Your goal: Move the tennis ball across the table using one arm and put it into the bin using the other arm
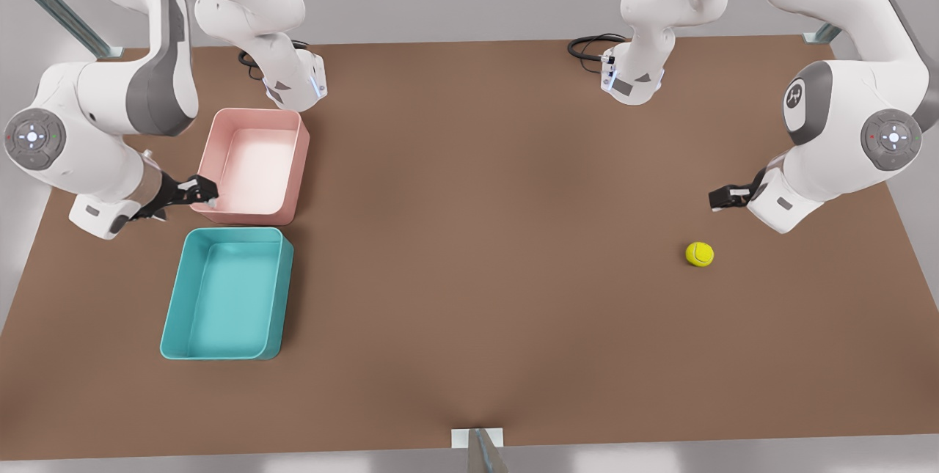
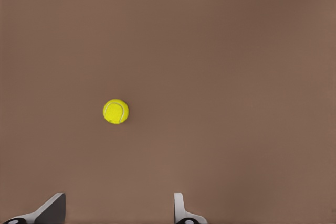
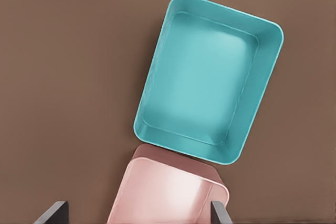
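**Ball on one end of the bench, bins on the other**

The bench [image 1: 469, 253] is a wide, flat, matte brown top, with pale grey floor past its edges and slanted metal struts at the far corners. Black cables coil near each arm's base.

My left tool [image 1: 722, 198] hangs above the bench on the front view's right, its arm bent at the elbow and reaching inward. Its two fingers [image 2: 179, 208] stand apart with nothing between them. My right tool [image 1: 202, 191] sits on the front view's left, over the near outer edge of the pink bin [image 1: 257, 165], fingers spread wide and empty in its wrist view.

The tennis ball [image 1: 700, 254] is small, bright yellow-green, with a faint curved seam. It rests on bare bench near the left tool, apart from it. The teal bin [image 1: 227, 297], shallow and round-cornered, lies well apart from the ball on the front view's left, just beside the pink bin; the right wrist view shows them short side to short side, nearly touching. Both bins are empty.
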You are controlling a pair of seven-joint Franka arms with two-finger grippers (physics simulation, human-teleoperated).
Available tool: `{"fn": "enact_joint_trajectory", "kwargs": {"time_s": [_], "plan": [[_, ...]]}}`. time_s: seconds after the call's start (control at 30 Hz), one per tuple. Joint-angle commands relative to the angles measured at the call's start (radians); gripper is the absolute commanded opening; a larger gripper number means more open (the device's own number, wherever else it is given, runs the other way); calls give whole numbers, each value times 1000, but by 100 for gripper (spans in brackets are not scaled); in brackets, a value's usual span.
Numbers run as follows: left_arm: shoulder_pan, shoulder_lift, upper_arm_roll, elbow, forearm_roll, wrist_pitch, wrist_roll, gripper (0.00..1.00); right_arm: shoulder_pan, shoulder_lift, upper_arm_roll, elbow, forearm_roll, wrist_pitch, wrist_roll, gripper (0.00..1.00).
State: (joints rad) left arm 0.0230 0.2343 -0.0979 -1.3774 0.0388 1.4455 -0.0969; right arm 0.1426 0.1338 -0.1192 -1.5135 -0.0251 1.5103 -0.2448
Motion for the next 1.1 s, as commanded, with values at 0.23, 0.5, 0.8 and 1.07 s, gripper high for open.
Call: {"fn": "enact_joint_trajectory", "kwargs": {"time_s": [0.23, 0.5, 0.8, 1.07], "plan": [[21, 215, 142, -20, 7, 268, 1006, 21, 15, 75, -4, 4, 36, 64, 260, 100], [183, 344, 136, -225, -27, 613, 2126, 21, 38, 136, 1, 82, -53, 96, 257, 100], [160, 326, 138, -403, 56, 774, 2122, 21, 18, 141, -7, 93, -47, 93, 260, 100], [166, 332, 141, -502, 108, 902, 2068, 21, 15, 142, -7, 88, -47, 90, 259, 100]]}}
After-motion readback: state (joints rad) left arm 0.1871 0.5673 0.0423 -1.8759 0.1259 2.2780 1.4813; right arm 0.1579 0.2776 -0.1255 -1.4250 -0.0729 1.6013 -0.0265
